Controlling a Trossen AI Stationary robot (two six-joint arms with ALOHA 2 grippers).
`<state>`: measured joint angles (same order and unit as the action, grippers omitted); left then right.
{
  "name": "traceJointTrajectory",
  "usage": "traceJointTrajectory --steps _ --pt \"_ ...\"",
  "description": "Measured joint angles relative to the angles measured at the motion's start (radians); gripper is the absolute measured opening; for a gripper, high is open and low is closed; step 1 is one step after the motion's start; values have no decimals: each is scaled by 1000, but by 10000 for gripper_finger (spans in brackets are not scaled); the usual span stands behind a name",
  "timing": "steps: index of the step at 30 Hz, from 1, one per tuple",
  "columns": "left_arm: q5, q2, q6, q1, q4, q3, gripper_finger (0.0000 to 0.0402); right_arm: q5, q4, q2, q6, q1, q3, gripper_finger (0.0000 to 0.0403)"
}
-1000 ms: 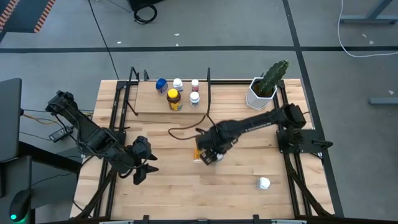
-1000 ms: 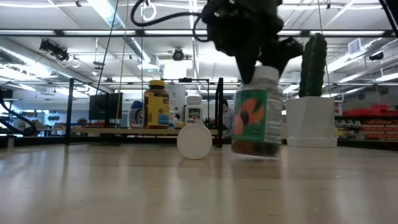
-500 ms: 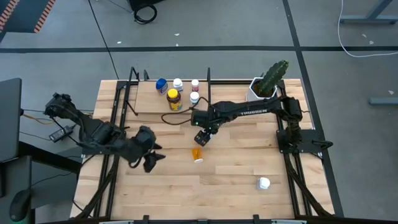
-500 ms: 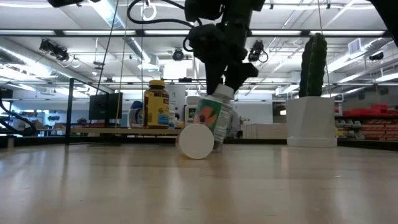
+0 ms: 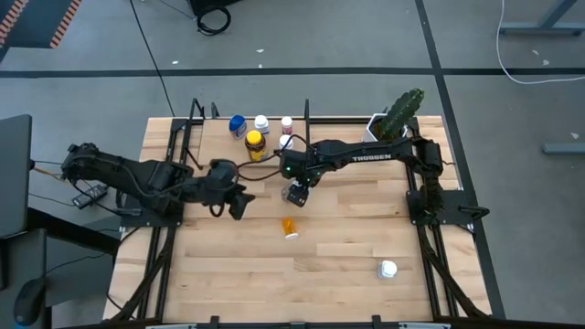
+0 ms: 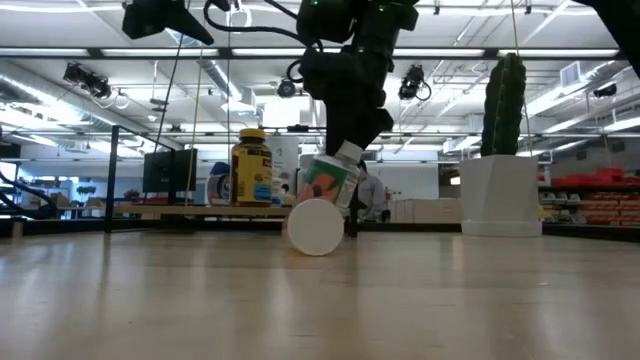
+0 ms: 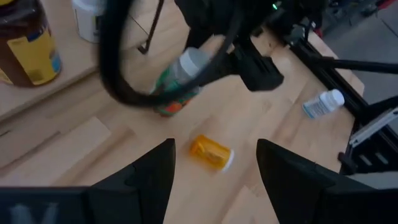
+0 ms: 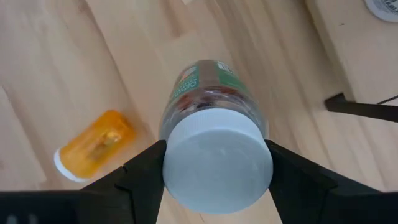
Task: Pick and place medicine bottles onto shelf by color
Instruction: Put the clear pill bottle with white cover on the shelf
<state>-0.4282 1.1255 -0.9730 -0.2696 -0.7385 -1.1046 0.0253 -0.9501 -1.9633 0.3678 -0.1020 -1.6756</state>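
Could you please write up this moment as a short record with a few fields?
right gripper: fingers shut on the white-capped, green-labelled pill bottle, carried tilted above the plank table
left gripper: fingers open, empty, near table centre
light-wood shelf panel: holds the amber yellow-lidded bottle, a blue one and small white-capped ones
loose on table: small orange bottle lying down, white bottle

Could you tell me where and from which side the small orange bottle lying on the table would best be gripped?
The small orange bottle lies on its side, clear of other things, white cap toward the table's front. Probably best: come straight down from above and close across the middle of its round body, fingers square to its long axis. The open left hand is the nearest free one; the right hand holds the green-labelled bottle.
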Motion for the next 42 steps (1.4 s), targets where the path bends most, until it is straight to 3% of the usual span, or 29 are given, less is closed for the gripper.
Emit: traceJointTrajectory --steps 8,14,19,27,32,37,42 --pt "4 0 86 12 81 0 233 34 -2 0 -46 -3 0 284" --pt "3 0 64 12 76 0 249 45 3 0 -25 -2 0 332" --pt "3 0 124 12 74 1 269 80 -37 35 54 -2 0 347" --pt "1 72 310 54 84 2 284 -6 -80 248 155 1 0 344" --pt "9 142 411 122 203 2 294 -72 -85 407 177 0 0 344" --pt "82 238 506 211 388 1 321 -132 -91 525 175 0 -1 344" --pt "168 349 514 281 430 1 364 -213 -106 590 166 0 -1 344"
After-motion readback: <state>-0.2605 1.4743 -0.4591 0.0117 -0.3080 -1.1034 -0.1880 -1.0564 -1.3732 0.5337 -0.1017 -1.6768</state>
